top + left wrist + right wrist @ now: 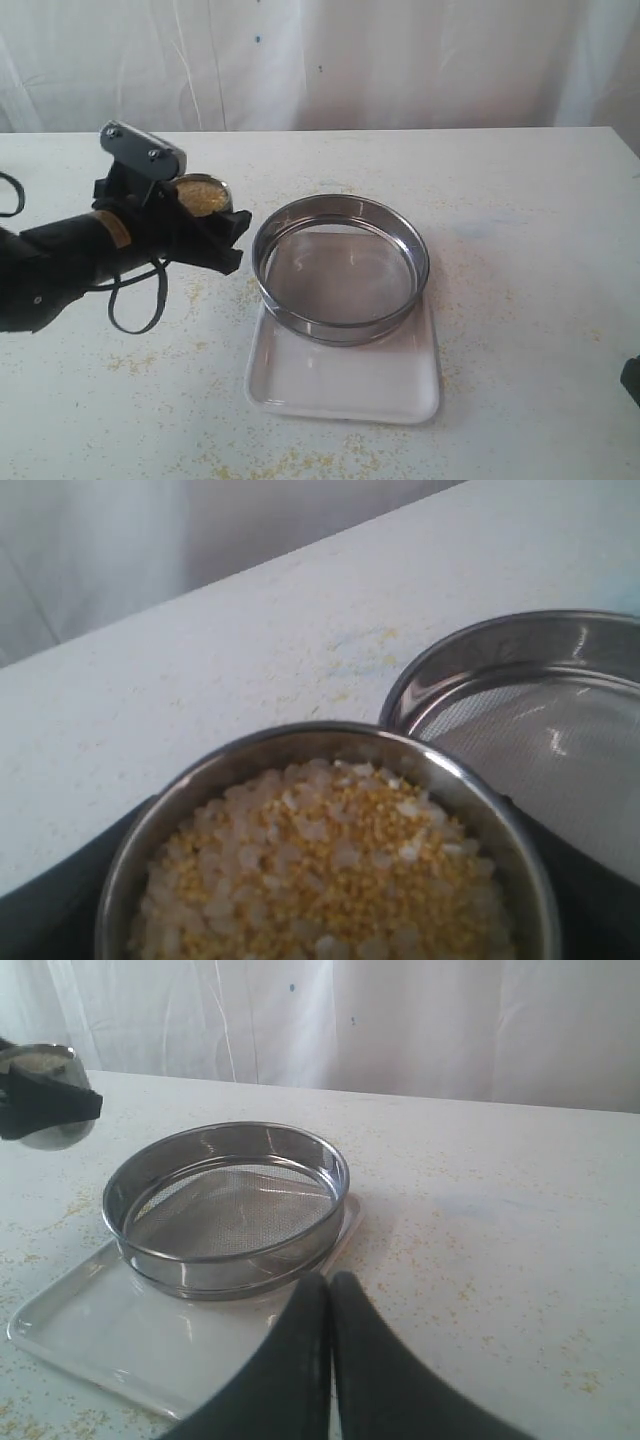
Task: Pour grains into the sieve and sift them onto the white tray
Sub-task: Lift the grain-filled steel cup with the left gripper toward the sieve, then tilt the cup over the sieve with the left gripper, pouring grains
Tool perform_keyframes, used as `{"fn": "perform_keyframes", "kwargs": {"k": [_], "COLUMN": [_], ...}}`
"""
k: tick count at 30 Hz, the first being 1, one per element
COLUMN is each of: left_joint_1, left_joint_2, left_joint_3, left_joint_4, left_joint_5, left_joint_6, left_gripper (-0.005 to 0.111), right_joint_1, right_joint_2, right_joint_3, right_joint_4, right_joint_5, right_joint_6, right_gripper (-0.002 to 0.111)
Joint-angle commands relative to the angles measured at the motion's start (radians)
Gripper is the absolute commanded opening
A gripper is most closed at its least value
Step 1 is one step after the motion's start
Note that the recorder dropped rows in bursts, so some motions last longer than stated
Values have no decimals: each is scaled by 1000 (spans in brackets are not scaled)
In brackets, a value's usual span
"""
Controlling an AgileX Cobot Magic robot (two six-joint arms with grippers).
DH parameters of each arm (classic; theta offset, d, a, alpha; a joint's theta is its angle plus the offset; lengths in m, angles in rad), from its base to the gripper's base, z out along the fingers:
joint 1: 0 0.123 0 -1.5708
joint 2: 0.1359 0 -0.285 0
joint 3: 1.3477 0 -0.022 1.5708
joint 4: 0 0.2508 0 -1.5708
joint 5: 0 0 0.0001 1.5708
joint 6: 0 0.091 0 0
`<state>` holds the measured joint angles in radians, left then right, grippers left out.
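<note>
The sieve [226, 1205] sits on the white tray [90, 1325] — right pincer [328, 1282] pressed closed, well to the right of the tray.

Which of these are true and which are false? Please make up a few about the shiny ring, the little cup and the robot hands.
1. The sieve sits on the white tray. True.
2. The sieve is full of grains. False: its mesh is bare, and the grains are in the steel cup.
3. The left gripper holds the steel cup beside the sieve. True.
4. The right gripper is wide open. False: its fingers are pressed together with nothing between them.
</note>
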<state>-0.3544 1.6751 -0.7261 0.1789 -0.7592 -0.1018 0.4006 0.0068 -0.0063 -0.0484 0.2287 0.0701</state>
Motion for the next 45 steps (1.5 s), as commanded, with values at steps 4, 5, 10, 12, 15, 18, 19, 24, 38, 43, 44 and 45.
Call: {"fn": "perform_keyframes", "kwargs": {"k": [4,5,10,12,15,18,19,24,38,43,44,45], "left_joint_1": [-110,-122,-180,-207,-234,-258,-272,-304,-355,-378,-382,-392], "left_joint_2": [-11,-8,59,102,152,193,208,257,309,318,322,328], "left_joint_3": [-264,-289,-436,-494,-567,-638,-663,-743,-812,-812,-812,-812], "left_joint_4": [60,67,149,168,231,328,370,496,838,1000,1033,1076], "left_joint_5": [430,459,635,719,839,962,1006,1110,1295,1357,1376,1392], "left_joint_6": [87,102,186,252,288,336,350,356,358,384,391,391], "left_gripper": [0,0,0,0,0,0,0,0,0,0,0,0], "right_joint_1": [-3,-3,-3,-3,-3,-3,-3,-3,-3,-3,-3,-3], "right_joint_2": [-7,-7,-7,-7,-7,-7,-7,-7,-7,-7,-7,-7], "right_joint_3": [6,6,6,6,6,6,6,6,6,6,6,6], "right_joint_4": [-1,-1,-1,-1,-1,-1,-1,-1,-1,-1,-1,-1], "right_joint_5": [-6,-6,-6,-6,-6,-6,-6,-6,-6,-6,-6,-6], "right_joint_6": [4,4,4,4,4,4,4,4,4,4,4,4], "right_gripper": [0,0,0,0,0,0,0,0,0,0,0,0]}}
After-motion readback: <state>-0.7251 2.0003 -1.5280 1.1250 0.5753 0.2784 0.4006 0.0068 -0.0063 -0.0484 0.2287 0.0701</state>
